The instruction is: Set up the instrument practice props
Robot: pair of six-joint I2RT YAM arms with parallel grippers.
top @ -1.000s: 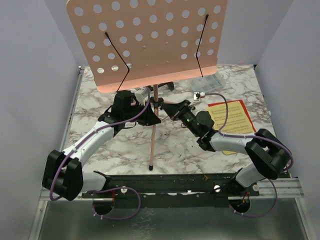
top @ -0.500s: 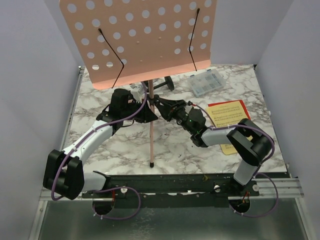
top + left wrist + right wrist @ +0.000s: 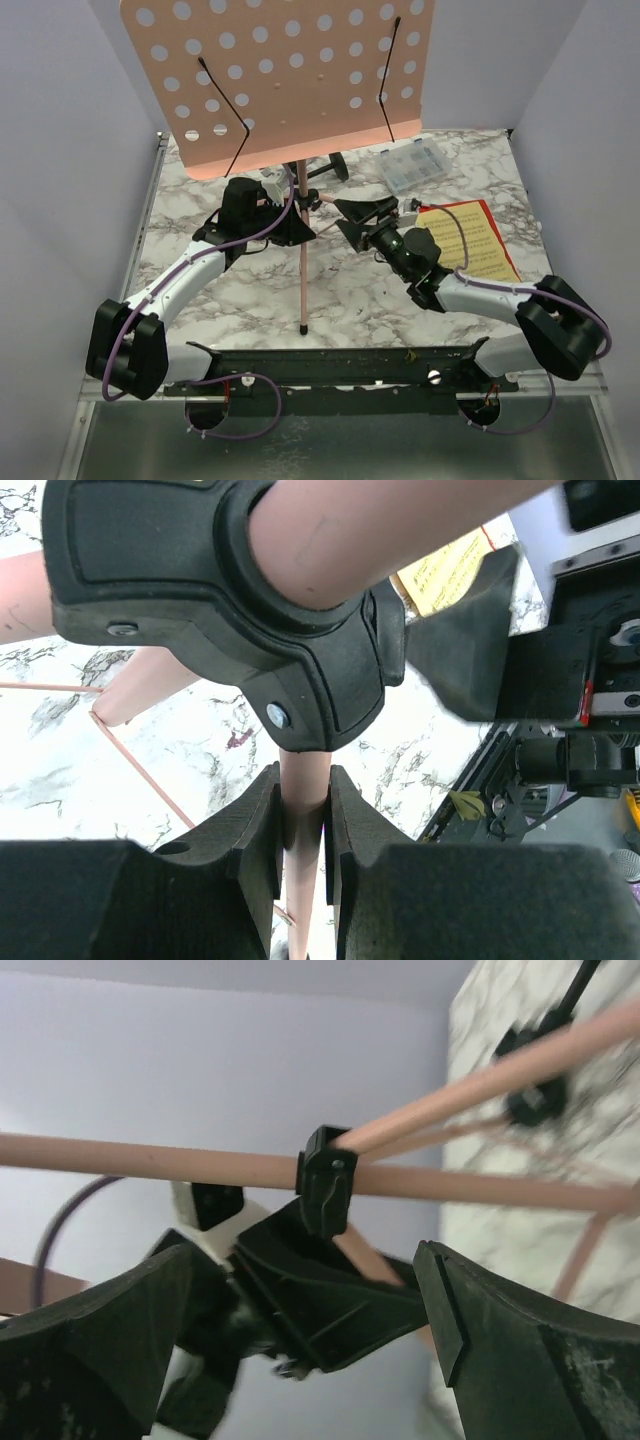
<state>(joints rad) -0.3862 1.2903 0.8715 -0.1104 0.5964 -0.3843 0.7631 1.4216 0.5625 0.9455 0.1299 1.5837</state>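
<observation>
Seen from above, the pink music stand (image 3: 303,262) stood upright near the middle of the marble counter (image 3: 350,300), its perforated plate looming over the far edge and one thin leg reaching toward the near edge. The left gripper (image 3: 298,228) was clamped on the stand's pole from the left side. The right gripper (image 3: 352,222) sat just to the right of the pole with its fingers spread apart, holding nothing. The yellow and red sheet-music pages (image 3: 472,240) lay flat by the right edge, and a clear compartment box (image 3: 412,165) rested toward the far right corner. The black microphone (image 3: 338,166) was mostly hidden behind the plate near the far edge, only its round base showing. From the left wrist, both fingers (image 3: 255,830) pressed against the pink pole (image 3: 303,810) just under the black leg hub (image 3: 250,630), with one finger of the right gripper (image 3: 465,650) close beside it and a corner of the yellow page beyond. From the right wrist, the two fingers (image 3: 520,1360) stood wide open, with the pink rods and a black clip (image 3: 325,1185) beyond them, untouched.
</observation>
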